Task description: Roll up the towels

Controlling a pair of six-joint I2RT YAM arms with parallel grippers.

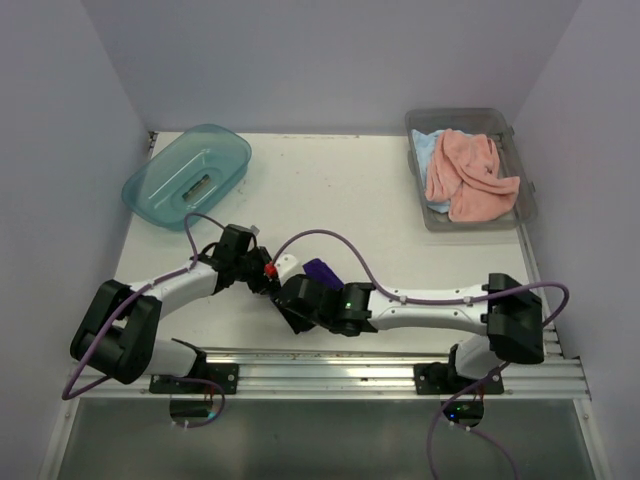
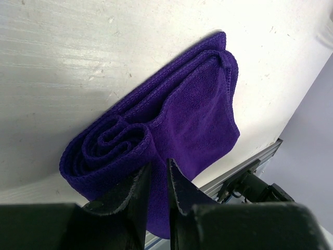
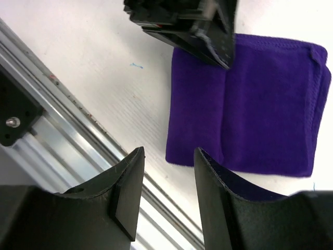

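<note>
The dark purple towel [image 2: 192,114] lies on the white table near its front edge, partly rolled at one end, the rest folded flat. It shows in the right wrist view [image 3: 260,109] and partly in the top view [image 1: 322,270]. My left gripper [image 2: 158,164] is shut on the rolled end's cloth; it also shows from above [image 1: 270,274]. My right gripper [image 3: 169,156] is open and empty, just off the towel's near corner, and shows from above [image 1: 298,298]. The salmon pink towel [image 1: 470,178] and the light blue towel [image 1: 427,150] lie bunched in the grey bin.
The clear grey bin [image 1: 525,215] stands at the back right. A teal tub [image 1: 160,180] stands at the back left. The metal rail [image 1: 330,368] runs along the front edge, close to both grippers; it shows in the right wrist view [image 3: 67,130].
</note>
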